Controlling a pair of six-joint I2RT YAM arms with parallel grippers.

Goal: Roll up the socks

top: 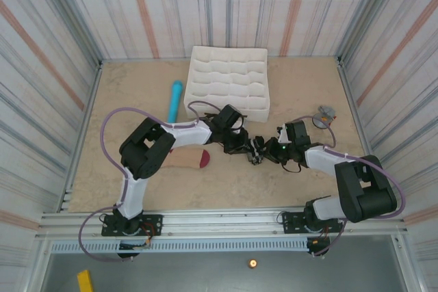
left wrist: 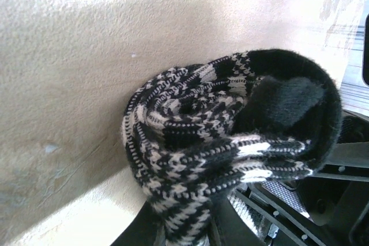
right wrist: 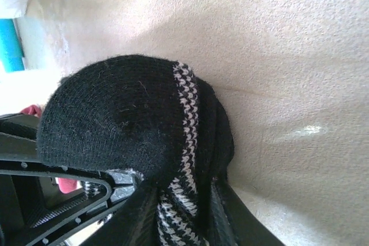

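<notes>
**Black sock** (left wrist: 230, 142): black with white patterned stripes, bunched into a loose wad. It sits near the middle of the worktop (top: 226, 189), between the two pincers. I cannot tell whether it rests on the surface or is raised off it.

**Left pincer** (top: 241, 143): pressed onto the striped part of the black sock, with fabric bulging out past its fingers.

**Right pincer** (top: 265, 150): pinching the same sock from the opposite side. The plain black part swells beyond its fingers. The two pincers are very close together.

**Beige sock** (top: 186, 158): flat on the worktop, left of the pincers and partly under the left arm. Its maroon toe points toward the pincers.

**Blue cylinder** (top: 175, 99): lying just beside the left edge of the white tray.

**White tray** (top: 229, 90): at back centre, with a rippled top.

**Grey object** (top: 325, 115): small, right of the tray, too small to identify.
</notes>
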